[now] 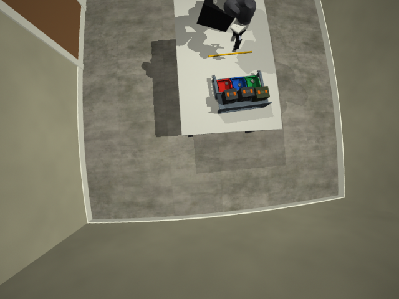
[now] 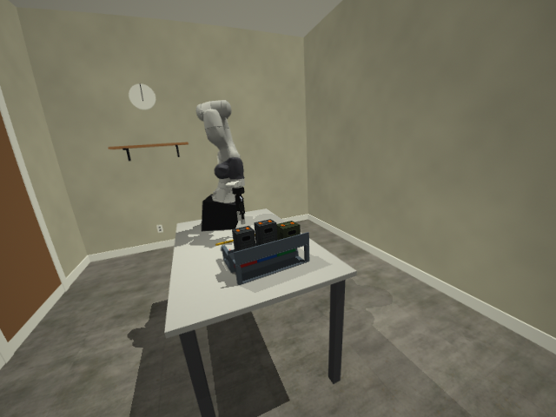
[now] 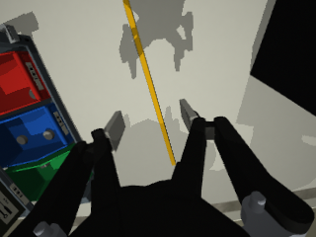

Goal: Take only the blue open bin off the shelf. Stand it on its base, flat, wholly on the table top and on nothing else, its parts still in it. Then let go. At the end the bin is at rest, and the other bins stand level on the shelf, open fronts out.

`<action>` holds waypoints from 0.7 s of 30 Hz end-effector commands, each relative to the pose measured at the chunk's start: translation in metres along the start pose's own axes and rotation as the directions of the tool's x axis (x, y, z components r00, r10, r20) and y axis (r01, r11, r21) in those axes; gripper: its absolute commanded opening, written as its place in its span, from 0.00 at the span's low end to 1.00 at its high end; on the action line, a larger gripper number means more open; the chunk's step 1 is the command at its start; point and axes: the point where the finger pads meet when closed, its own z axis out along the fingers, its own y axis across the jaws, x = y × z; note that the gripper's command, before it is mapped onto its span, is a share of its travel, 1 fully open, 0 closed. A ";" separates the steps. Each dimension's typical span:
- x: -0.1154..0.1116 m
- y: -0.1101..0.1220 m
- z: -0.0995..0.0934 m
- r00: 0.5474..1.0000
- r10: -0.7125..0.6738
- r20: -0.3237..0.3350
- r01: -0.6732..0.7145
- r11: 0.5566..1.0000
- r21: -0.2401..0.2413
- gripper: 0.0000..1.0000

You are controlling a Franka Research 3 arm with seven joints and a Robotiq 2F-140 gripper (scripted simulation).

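The blue bin [image 1: 238, 83] [image 3: 35, 135] is seated on the shelf [image 1: 244, 104] [image 2: 274, 247], between the red bin [image 1: 224, 85] [image 3: 17, 84] and the green bin [image 1: 254, 79] [image 3: 41, 173]; the shelf itself is stood on the table [image 1: 199, 119] [image 2: 197, 291] [image 3: 84, 64]. Two round grey parts are shown inside the blue bin in the wrist view. At least one grey part is also made out in the red bin and in the green bin. The open fronts of the three bins are turned toward the arm's side of the table. Behind them, as viewed from the arm, three boxes with orange marks are carried by the shelf: two dark boxes [image 1: 230, 95] [image 1: 247, 93] [image 2: 243, 237] [image 2: 266, 231] and an olive box [image 1: 262, 93] [image 2: 288, 229]. The gripper [image 1: 235, 50] [image 2: 241, 221] [image 3: 151, 114] is held above the table, on the arm's side of the shelf and well apart from the bins. Its jaws are parted to a middling width, and nothing is grasped between them. A yellow strip [image 1: 230, 53] [image 2: 223, 242] [image 3: 150, 86] is laid on the table between the arm's base and the shelf; in the wrist view it is seen through the gap between the fingers. A black block [image 1: 215, 17] [image 2: 219, 215] [image 3: 291, 54] is placed at the arm's end of the table. The blue bin is not touched by the gripper.
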 end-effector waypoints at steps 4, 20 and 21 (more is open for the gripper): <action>-0.009 -0.006 -0.028 0.996 -0.090 0.025 0.091 0.995 -0.039 0.57; -0.008 -0.004 -0.022 0.997 -0.073 0.020 0.073 0.997 -0.031 0.57; -0.009 -0.006 -0.028 0.996 -0.090 0.025 0.091 0.995 -0.039 0.57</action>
